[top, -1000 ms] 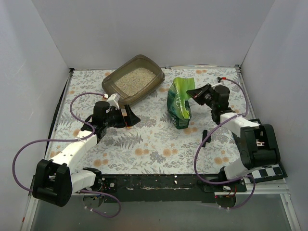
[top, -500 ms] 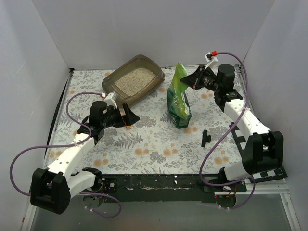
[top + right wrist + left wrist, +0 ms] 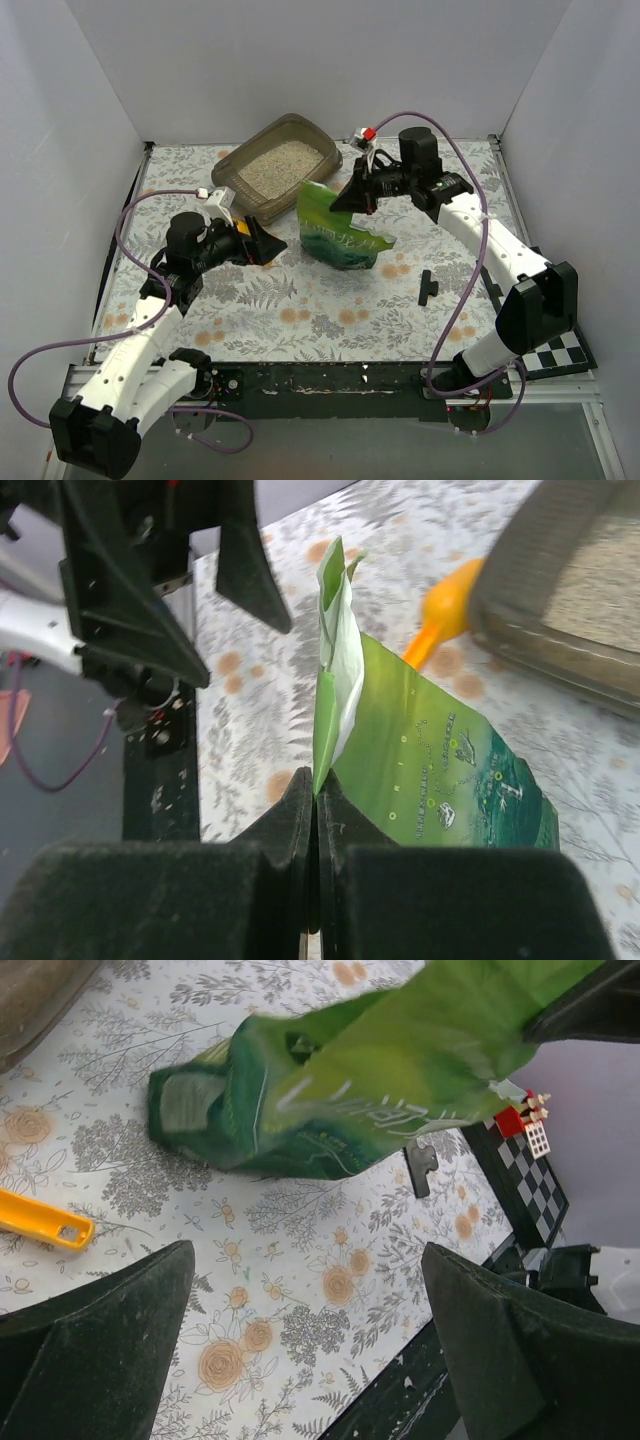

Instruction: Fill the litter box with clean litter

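Overhead view: I see a counter (image 3: pixel 300 300) covered in a flower print, walled in white. The litter box (image 3: pixel 240 172), a shallow grey-brown tray, sits at the counter's far edge, left of the middle, set at a slant. Pale sandy litter (image 3: pixel 283 163) covers its floor. My right arm reaches in from the right edge, and the right claw (image 3: pixel 350 198) is pinched onto the top corner of a glossy green bag (image 3: pixel 335 232). The bag hangs tilted near the middle of the counter, close to the near right corner of the litter box. I cannot tell whether its bottom touches the counter. The left claw (image 3: pixel 262 243) sits just in front of the near side of the litter box and points at the bag, its jaws spread wide with nothing between them. A small black part (image 3: pixel 428 287) lies alone toward the right edge of the counter.

Left wrist view: the two dark fingers (image 3: pixel 100 1350) stand far apart at the bottom corners, holding nothing. Beyond them the green bag stretches across the top, its folded bottom to the left. A yellow scoop (image 3: pixel 40 1225) lies flat on the counter at the left.

Right wrist view: the right claw's jaws are pressed together on the thin top edge of the bag, which stretches away from them. The scoop's handle pokes out beside the litter box at the upper right, and litter shows inside the box. The open left claw is at the upper left.
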### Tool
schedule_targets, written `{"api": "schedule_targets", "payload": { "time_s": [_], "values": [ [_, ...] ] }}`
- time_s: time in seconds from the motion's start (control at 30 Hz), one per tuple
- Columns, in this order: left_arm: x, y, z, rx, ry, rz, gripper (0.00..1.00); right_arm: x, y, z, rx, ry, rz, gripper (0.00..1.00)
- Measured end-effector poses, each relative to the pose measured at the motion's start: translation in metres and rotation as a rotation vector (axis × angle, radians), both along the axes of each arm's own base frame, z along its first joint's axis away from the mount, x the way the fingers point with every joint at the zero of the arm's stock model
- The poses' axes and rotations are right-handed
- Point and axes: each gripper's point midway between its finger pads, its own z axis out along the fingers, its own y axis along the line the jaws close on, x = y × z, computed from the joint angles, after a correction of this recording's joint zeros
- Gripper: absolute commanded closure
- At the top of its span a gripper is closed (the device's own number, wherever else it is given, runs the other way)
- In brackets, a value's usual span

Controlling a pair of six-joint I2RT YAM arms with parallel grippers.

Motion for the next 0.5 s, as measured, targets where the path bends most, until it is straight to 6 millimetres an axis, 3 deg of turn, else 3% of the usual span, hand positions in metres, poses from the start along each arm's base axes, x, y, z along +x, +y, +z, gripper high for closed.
{"api": "schedule_targets", "payload": {
  "time_s": [0.5],
  "values": [
    [-0.043, -0.021, 0.051, -0.036, -0.229, -0.290, 0.02, -0.098, 0.028, 0.008, -0.105, -0.012, 0.282, 0.99]
  ]
}}
